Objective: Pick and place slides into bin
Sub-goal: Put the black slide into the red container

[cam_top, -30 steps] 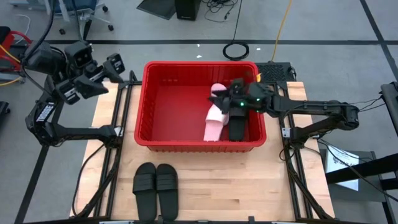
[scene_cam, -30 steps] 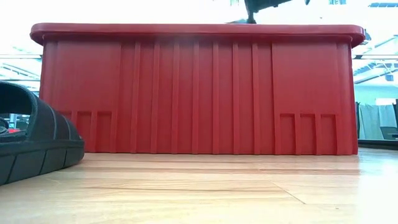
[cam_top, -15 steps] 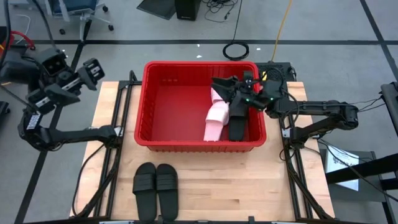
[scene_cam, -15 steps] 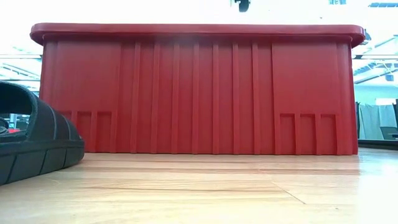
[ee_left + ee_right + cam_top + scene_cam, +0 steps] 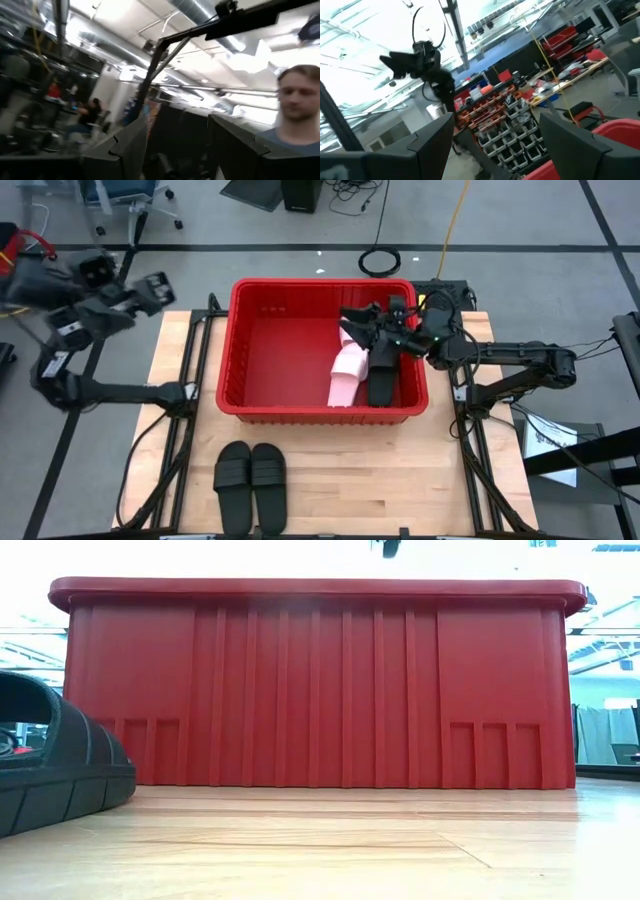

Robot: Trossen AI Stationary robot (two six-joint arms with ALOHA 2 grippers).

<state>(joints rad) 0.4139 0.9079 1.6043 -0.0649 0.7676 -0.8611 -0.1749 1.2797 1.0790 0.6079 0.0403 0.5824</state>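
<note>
Left gripper (image 5: 155, 285) raised off the table's far left corner, fingers (image 5: 130, 150) spread, holding nothing. Two black slides (image 5: 250, 474) lie side by side on the table (image 5: 400, 480) in front of the bin (image 5: 240, 350). Inside the bin's right half: one pink slide (image 5: 347, 370), one black slide (image 5: 382, 378) beside it. Right gripper (image 5: 352, 320) above them, over the bin's right side, fingers (image 5: 432, 145) wide apart, empty, touching nothing.

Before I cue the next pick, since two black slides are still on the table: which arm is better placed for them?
Probably neither is close. The right gripper hangs open over the bin; the left gripper is raised off the table's far left corner. The black slides lie left of centre, so left.
</note>
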